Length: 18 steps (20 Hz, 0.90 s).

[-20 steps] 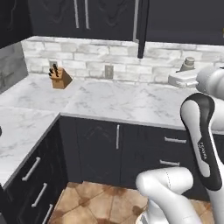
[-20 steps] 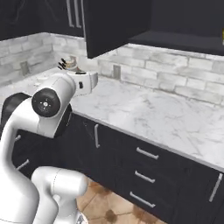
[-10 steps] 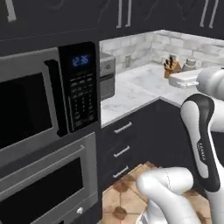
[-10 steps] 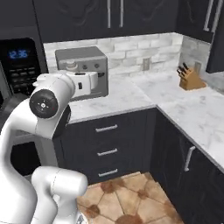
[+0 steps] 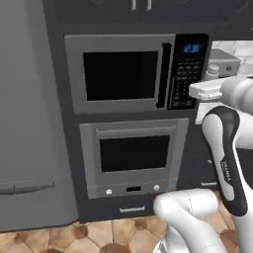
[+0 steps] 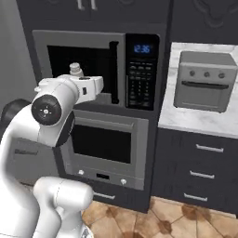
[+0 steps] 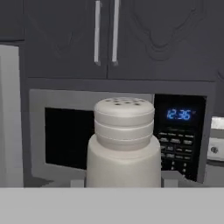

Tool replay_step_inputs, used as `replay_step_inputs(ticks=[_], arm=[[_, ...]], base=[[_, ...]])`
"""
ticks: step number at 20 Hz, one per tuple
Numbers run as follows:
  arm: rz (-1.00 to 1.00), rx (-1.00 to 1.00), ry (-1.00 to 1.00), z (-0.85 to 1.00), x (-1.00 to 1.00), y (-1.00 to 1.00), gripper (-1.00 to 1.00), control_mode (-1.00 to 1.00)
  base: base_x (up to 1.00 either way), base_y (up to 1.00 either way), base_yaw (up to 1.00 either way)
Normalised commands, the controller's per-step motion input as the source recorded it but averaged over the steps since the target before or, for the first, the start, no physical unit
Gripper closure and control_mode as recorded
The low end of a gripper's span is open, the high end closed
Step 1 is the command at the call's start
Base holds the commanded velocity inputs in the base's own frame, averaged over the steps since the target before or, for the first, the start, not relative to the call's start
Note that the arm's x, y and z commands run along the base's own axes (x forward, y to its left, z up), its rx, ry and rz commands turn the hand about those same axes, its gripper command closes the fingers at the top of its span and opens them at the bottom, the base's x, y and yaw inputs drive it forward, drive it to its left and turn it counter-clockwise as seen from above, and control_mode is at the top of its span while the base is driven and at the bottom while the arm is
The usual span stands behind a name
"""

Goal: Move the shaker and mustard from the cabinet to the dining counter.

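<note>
In front of the microwave (image 7: 109, 131), I keep my pincer (image 7: 123, 183) clenched on the upright shaker (image 7: 124, 142), so nothing spills in transit.

The microwave's (image 7: 118, 131) blue clock display (image 7: 178, 114) is showing "12:36" in the hand view, sitting above the keypad (image 7: 175, 148). The same display (image 6: 142, 49) is reading 12:36 in the right base view. Keypad markings are staying too blurred to read.
</note>
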Motion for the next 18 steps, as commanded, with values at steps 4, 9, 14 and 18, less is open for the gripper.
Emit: replay_step_inputs(ticks=[4, 9, 14, 18], arm=[[0.00, 0.00, 0.00, 0.00, 0.00, 0.00, 1.00, 1.00], [0.00, 0.00, 0.00, 0.00, 0.00, 0.00, 1.00, 1.00], [0.00, 0.00, 0.00, 0.00, 0.00, 0.00, 1.00, 1.00], [0.00, 0.00, 0.00, 0.00, 0.00, 0.00, 1.00, 1.00]], base=[[-0.99, 0.50, 0.83], [-0.98, 0.60, 0.79], [-0.73, 0.70, 0.75], [-0.37, 0.46, 0.56]])
